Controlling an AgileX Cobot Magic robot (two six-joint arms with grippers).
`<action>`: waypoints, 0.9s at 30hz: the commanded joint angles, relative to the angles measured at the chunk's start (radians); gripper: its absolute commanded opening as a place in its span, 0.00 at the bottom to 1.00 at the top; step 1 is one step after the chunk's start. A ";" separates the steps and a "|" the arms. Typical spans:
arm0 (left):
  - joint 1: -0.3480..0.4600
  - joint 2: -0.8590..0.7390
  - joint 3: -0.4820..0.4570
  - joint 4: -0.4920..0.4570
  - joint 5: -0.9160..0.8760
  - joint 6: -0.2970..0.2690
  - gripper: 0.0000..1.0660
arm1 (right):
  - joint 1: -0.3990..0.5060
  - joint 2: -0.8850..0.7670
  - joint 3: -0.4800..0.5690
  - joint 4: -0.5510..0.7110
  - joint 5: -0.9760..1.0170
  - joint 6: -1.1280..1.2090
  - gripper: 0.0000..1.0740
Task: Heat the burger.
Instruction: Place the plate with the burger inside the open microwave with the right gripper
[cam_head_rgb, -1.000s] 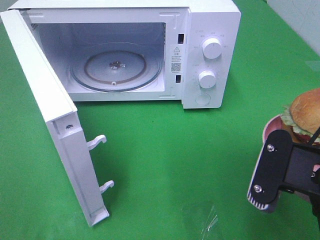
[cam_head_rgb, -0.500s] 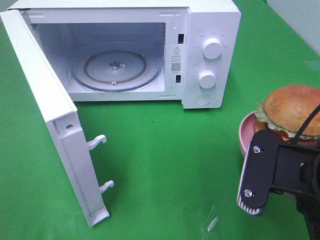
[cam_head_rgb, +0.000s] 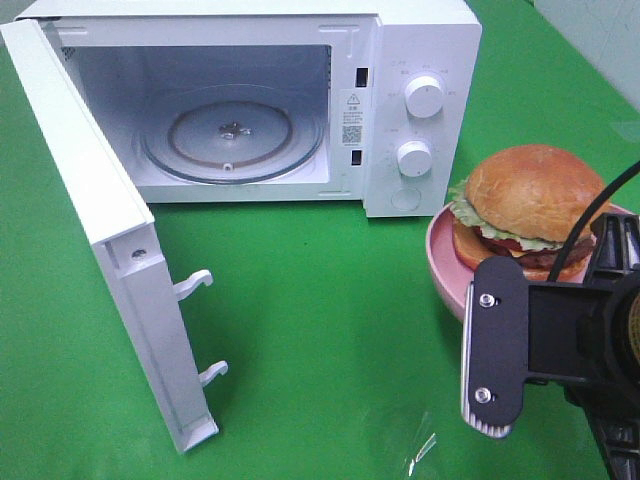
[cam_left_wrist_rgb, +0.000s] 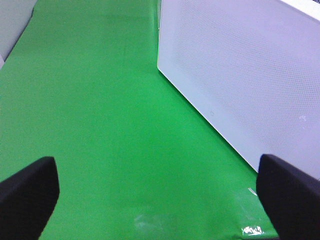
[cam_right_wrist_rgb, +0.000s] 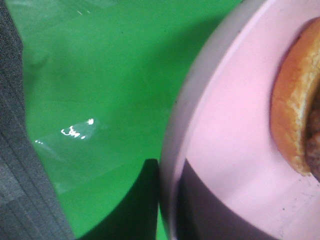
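The burger (cam_head_rgb: 525, 205), with its golden bun, green lettuce and dark patty, rides on a pink plate (cam_head_rgb: 440, 262) at the right, just right of the microwave's (cam_head_rgb: 420, 30) front corner. My right arm's black wrist block (cam_head_rgb: 500, 350) covers the plate's near rim. In the right wrist view the plate's rim (cam_right_wrist_rgb: 172, 165) and the bun's edge (cam_right_wrist_rgb: 290, 115) fill the right part of the frame, and my right gripper (cam_right_wrist_rgb: 172, 220) is shut on that rim. The microwave's door (cam_head_rgb: 110, 230) hangs wide open, baring the glass turntable (cam_head_rgb: 232, 135). My left gripper (cam_left_wrist_rgb: 157, 200) is open over bare green cloth beside the door's outer face (cam_left_wrist_rgb: 240, 75).
The open door juts toward the front left, with its two latch hooks (cam_head_rgb: 195, 285) sticking out. Two white knobs (cam_head_rgb: 424, 97) sit on the microwave's right panel. Green cloth (cam_head_rgb: 330, 300) covers the table between the oven's mouth and the plate.
My right arm has carried the plate and burger leftward and farther into view, closer to the microwave. The left gripper and the door have not moved.
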 joint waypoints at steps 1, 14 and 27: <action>-0.004 -0.016 0.000 0.002 -0.017 -0.003 0.95 | 0.002 -0.010 -0.002 -0.067 -0.026 -0.054 0.02; -0.004 -0.016 0.000 0.002 -0.017 -0.003 0.95 | 0.002 -0.010 -0.002 -0.067 -0.119 -0.243 0.03; -0.004 -0.016 0.000 0.002 -0.017 -0.003 0.95 | 0.002 -0.010 -0.002 -0.068 -0.201 -0.431 0.05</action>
